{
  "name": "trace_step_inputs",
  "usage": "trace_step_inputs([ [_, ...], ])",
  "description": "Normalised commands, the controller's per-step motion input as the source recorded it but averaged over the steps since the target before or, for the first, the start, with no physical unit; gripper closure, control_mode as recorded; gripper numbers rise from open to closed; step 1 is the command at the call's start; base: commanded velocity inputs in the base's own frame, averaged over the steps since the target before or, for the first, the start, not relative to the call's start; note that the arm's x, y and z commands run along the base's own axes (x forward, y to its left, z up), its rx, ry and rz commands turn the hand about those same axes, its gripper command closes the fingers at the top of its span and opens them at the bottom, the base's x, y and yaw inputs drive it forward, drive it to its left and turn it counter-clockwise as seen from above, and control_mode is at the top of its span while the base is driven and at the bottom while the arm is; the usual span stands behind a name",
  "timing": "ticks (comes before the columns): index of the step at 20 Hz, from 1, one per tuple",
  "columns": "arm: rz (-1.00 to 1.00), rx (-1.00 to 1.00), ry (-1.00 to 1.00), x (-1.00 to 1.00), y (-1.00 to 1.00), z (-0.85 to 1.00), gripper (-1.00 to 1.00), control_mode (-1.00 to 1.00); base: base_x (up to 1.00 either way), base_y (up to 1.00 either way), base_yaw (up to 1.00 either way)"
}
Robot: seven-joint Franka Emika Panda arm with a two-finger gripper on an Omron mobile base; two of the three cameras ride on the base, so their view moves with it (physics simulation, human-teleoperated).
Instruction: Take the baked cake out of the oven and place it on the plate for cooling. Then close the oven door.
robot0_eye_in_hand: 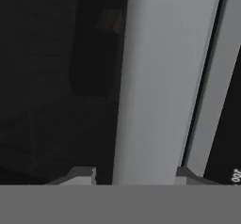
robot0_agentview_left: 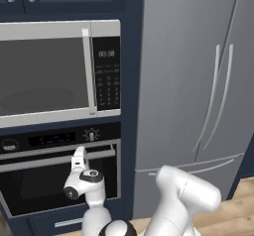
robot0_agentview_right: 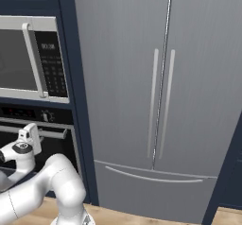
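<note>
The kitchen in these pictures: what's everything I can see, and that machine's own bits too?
microwave: one, grey front, silver frame, above the oven.
oven: one, black, below the microwave, in dark blue cabinetry.
oven door: one, black glass, seemingly shut.
door handle: one, silver bar across the door's top.
fridge: one, grey, two doors over a drawer, right of the oven.
floor: wooden, light.
arm: one, white.
tool: one, dark tips either side of the handle.
</note>
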Motion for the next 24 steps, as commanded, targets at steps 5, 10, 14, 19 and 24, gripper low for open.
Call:
trace_step_inputs([
  [5,0.00,0.00,0.11,0.28,0.25,-0.38,1.00,-1.00,0.00,0.00,0.00],
  [10,-0.01,-0.04,0.18,-0.17,0.20,-0.57,1.00,-1.00,0.00,0.00,0.00],
  [14,-0.03,-0.05,0.17,-0.34,0.17,-0.60,1.00,-1.00,0.00,0.00,0.00],
  [19,-0.04,-0.08,0.12,-0.41,0.21,-0.68,1.00,-1.00,0.00,0.00,0.00],
  [24,-0.03,-0.09,0.09,-0.51,0.20,-0.73,1.00,-1.00,0.00,0.00,0.00],
])
